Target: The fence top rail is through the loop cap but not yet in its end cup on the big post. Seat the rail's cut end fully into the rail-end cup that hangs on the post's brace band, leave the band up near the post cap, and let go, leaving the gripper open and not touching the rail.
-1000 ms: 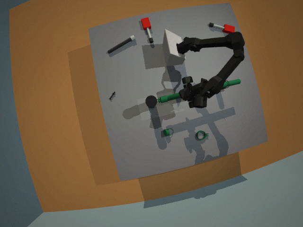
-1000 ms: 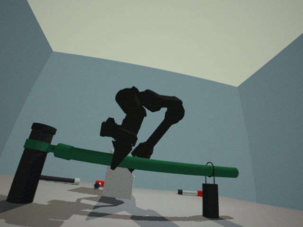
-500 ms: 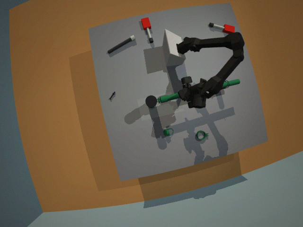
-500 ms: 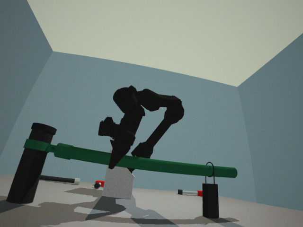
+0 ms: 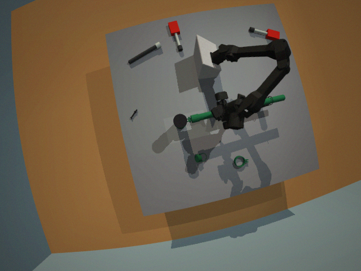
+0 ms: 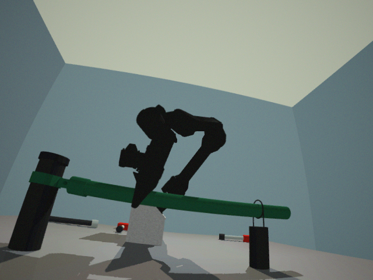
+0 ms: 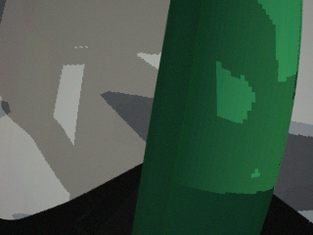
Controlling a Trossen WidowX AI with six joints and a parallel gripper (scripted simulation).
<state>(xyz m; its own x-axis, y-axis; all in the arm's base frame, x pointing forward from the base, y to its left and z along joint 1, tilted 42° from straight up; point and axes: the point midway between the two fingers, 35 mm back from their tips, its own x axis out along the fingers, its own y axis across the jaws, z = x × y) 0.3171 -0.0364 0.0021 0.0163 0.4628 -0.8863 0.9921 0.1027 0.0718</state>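
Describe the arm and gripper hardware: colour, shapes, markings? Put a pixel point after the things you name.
The arm (image 5: 271,80) (image 6: 196,164) is matte black throughout, with slim straight links and bulky rounded joints. The black parallel-jaw gripper (image 6: 148,202) has angular fingers tapering to a point; a blocky black module juts out beside it. No cables or markings are discernible.
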